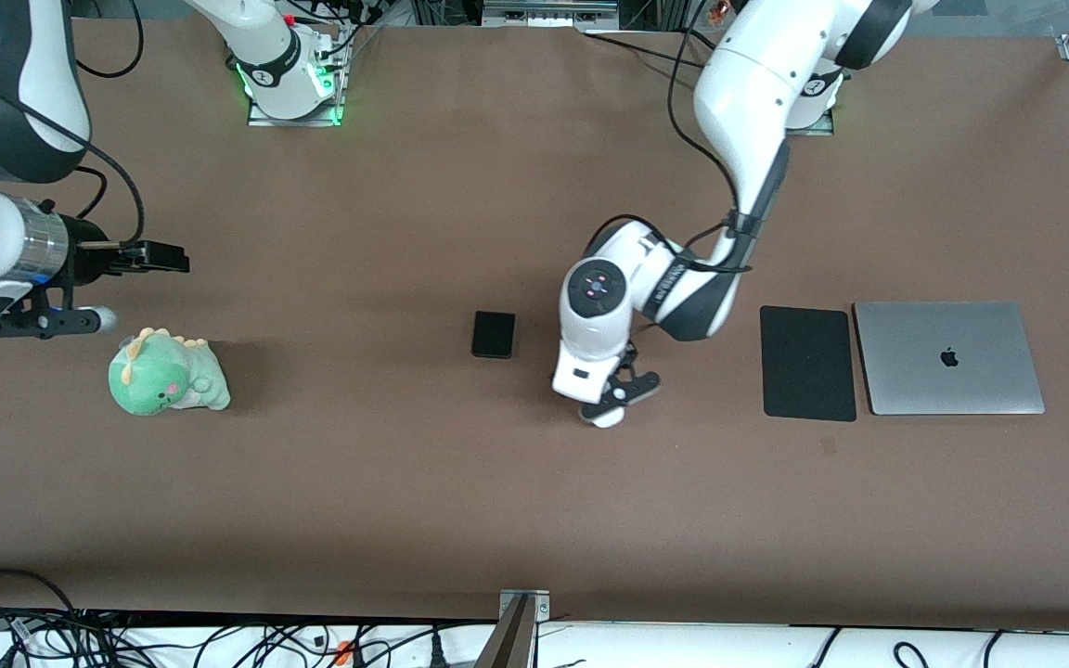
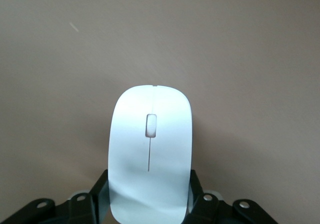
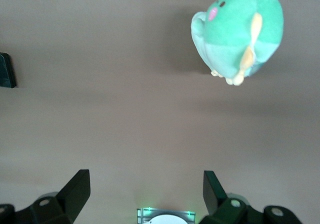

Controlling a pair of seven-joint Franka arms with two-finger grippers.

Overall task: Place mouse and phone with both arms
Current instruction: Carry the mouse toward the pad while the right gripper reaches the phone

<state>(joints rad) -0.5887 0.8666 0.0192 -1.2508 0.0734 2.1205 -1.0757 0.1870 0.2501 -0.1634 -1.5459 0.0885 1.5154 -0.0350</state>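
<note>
Held above bare brown table (image 1: 405, 482) with open room around it, the mouse (image 1: 607, 416) sits between the phone (image 1: 493, 334) and the mouse pad (image 1: 807, 363), clasped at its sides by the left gripper (image 1: 616, 401), while the waiting right gripper (image 1: 159, 257) hangs wide open above the plush dinosaur (image 1: 168, 374).

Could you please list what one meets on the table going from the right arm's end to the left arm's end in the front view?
Right tool, open and waiting above the table → green plush dinosaur → phone → left tool with the mouse between its fingers → black mouse pad → closed laptop.
</note>
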